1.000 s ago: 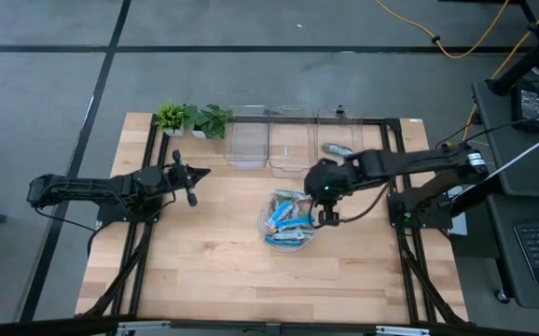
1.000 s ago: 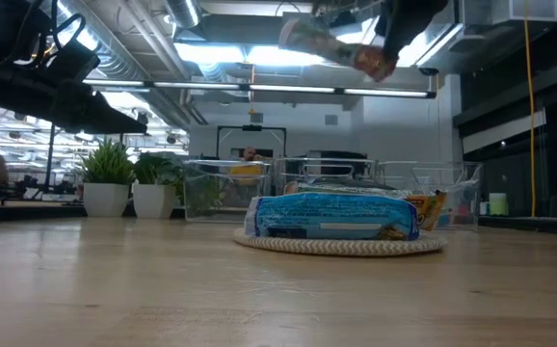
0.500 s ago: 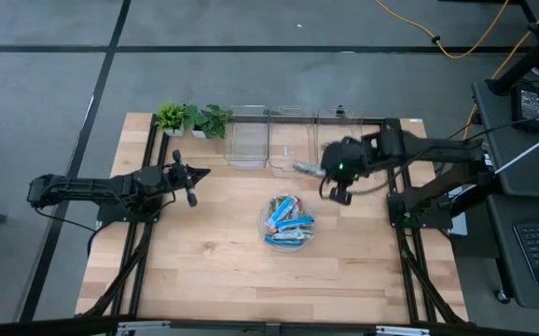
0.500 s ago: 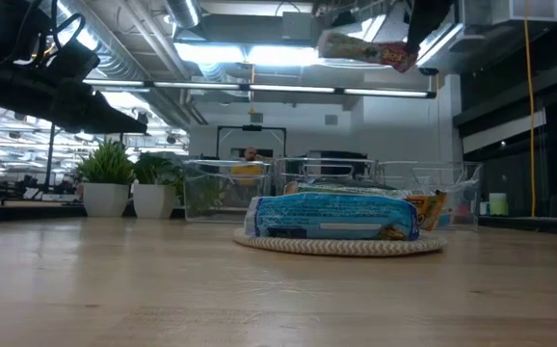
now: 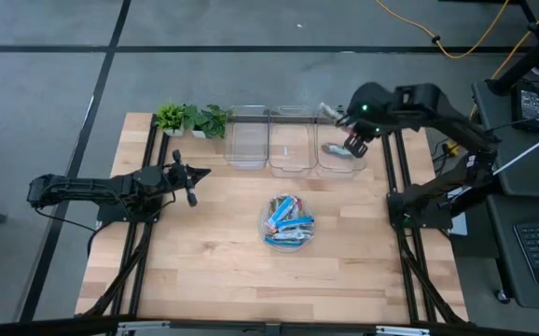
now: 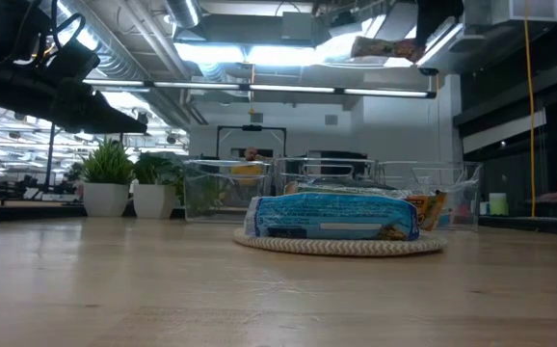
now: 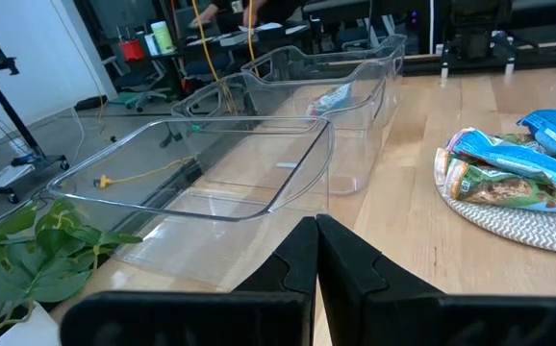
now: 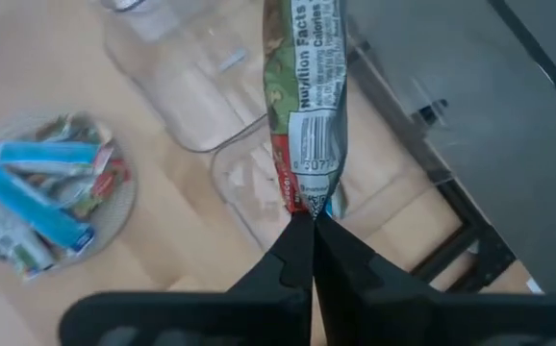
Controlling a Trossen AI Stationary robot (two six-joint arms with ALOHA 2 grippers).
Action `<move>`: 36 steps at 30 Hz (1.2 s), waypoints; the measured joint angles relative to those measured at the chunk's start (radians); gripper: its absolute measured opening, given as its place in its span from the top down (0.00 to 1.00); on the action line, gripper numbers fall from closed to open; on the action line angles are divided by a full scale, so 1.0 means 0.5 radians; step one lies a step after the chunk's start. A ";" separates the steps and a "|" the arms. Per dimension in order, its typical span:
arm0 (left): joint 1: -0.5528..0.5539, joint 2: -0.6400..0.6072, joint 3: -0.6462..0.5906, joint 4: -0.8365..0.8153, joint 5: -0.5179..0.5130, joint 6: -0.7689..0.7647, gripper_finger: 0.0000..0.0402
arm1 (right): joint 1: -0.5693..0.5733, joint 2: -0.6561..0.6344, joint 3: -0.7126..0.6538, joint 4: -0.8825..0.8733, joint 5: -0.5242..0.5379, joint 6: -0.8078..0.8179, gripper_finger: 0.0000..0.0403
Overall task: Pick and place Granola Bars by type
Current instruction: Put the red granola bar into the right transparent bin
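My right gripper [image 5: 342,117] is shut on a white, green and red granola bar [image 8: 305,86], held high over the right-hand clear bin [image 5: 340,140]; the low view shows that bar [image 6: 383,46] near the ceiling lights. Another bar [image 5: 337,149] lies flat in that bin. Several bars, mostly blue [image 5: 286,222], lie piled on the round plate [image 8: 114,226] mid-table. My left gripper [image 5: 202,172] is shut and holds nothing, level at the table's left; its wrist view shows the fingertips [image 7: 315,240] closed together. My right gripper pinches the bar's red end seam [image 8: 302,200] between its two fingertips. The fingers slant down from above, and the bar runs on beyond them in line with them. The bar is lifted clear, well above the bin, and lies close to level in the low view.
Three clear bins [image 5: 290,140] stand side by side at the far edge, with two potted plants [image 5: 190,119] to their left. Black frame rails [image 5: 395,177] run along both sides of the table. Bare wood lies near the front edge.
My right gripper has risen from beside the plate and swung toward the table's far right, over the right-hand bin, rolling as it went. The bar has stayed in its hold, travelling with it and turning from tilted to nearly level.
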 joint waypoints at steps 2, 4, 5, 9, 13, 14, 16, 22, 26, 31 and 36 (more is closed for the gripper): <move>0.000 0.000 0.000 0.000 0.000 0.000 0.99 | -0.061 0.001 -0.004 -0.002 0.000 -0.026 0.98; 0.000 0.000 0.000 0.000 0.000 0.000 0.99 | -0.115 0.002 -0.035 0.000 0.002 -0.043 0.98; 0.000 0.000 0.000 0.000 0.000 0.000 0.99 | -0.141 0.002 -0.058 0.000 0.009 -0.044 0.98; 0.000 0.000 0.000 0.000 0.000 0.000 0.99 | -0.245 0.002 -0.232 0.005 0.061 -0.057 0.98; 0.000 0.000 0.000 0.000 0.000 0.000 0.99 | -0.351 0.002 -0.479 0.068 0.052 -0.109 0.98; 0.000 0.000 0.000 0.000 0.000 0.000 0.99 | -0.377 0.002 -0.542 0.109 0.049 -0.132 0.98; 0.000 0.000 0.000 0.000 0.000 0.000 0.99 | -0.431 0.002 -0.675 0.210 0.048 -0.165 0.98; 0.000 0.000 0.000 0.000 0.000 0.000 0.99 | -0.606 0.003 -0.995 0.463 -0.058 -0.267 0.98; 0.000 0.000 0.000 0.000 0.000 0.000 0.99 | -0.687 0.003 -1.143 0.565 -0.061 -0.309 0.98; 0.000 0.000 0.000 0.000 0.000 0.000 0.99 | -0.753 0.003 -1.288 0.697 -0.073 -0.345 0.98; 0.000 0.000 0.000 0.001 0.001 0.000 0.99 | -0.799 0.003 -1.438 0.907 -0.162 -0.373 0.98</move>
